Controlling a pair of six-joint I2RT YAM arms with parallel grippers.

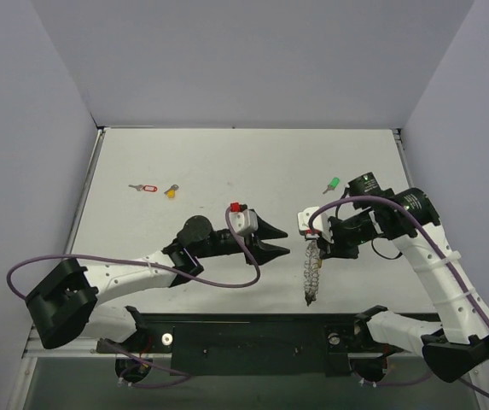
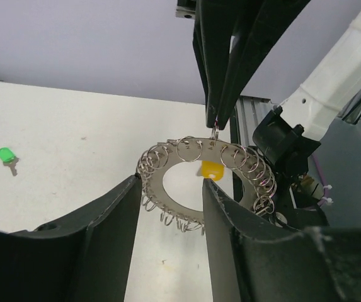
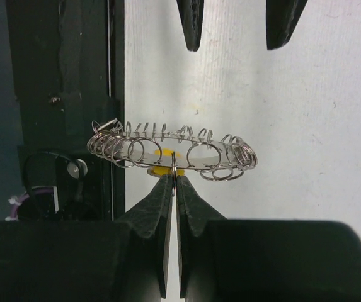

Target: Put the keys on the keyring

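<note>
From above, I see the keyring hanging edge-on from my right gripper, over the near part of the worktop. My left gripper sits just beside it and points at it, spread wide and empty. Three keys lie loose. A red-tag key and a yellow key are close together at far left, and a green key lies behind the right gripper. All three are apart from the keyring.

On the left wrist camera the keyring faces me. It is a flat silver band that looks stiff, fringed with many small rings that I expect to swing freely. The right gripper pinches one of these at the top, so I judge the whole thing to be light but free to pivot and sway. A yellow piece shows through the middle, and I cannot tell whether it is attached. The left fingers frame the band, touching nothing.

On the right wrist camera the right gripper is clamped tight on a single small ring, with the band lying level across the view. I'd steady the band by its bare inner edge rather than by the slippery wire rings. The keys look thin and flat on the worktop and hard to pick up. Their plastic heads are the place to grip.
</note>
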